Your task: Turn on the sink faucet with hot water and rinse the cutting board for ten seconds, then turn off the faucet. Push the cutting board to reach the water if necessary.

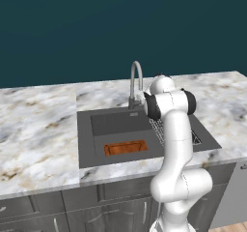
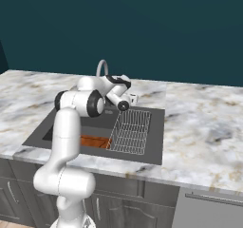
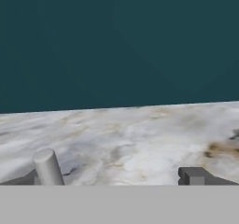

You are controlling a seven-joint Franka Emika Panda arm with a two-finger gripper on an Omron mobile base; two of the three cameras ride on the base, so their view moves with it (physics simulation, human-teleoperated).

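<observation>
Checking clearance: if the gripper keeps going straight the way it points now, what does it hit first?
Probably nothing close: the open gripper points over the marbled counter toward the teal wall. A grey cylinder, likely faucet, sits left of the line; depth unclear.

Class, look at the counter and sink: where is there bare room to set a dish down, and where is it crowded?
Bare marbled counter lies left of the sink, and more right of it. Inside the basin it is crowded: the cutting board lies near the front, the wire dish rack fills the right side, and the faucet and the open gripper crowd the back rim.

faucet (image 1: pixel 136 79): 1 | sink (image 1: pixel 87 139): 1 | cutting board (image 1: pixel 126 148): 1 | dish rack (image 2: pixel 130 131): 1 (wire)
</observation>
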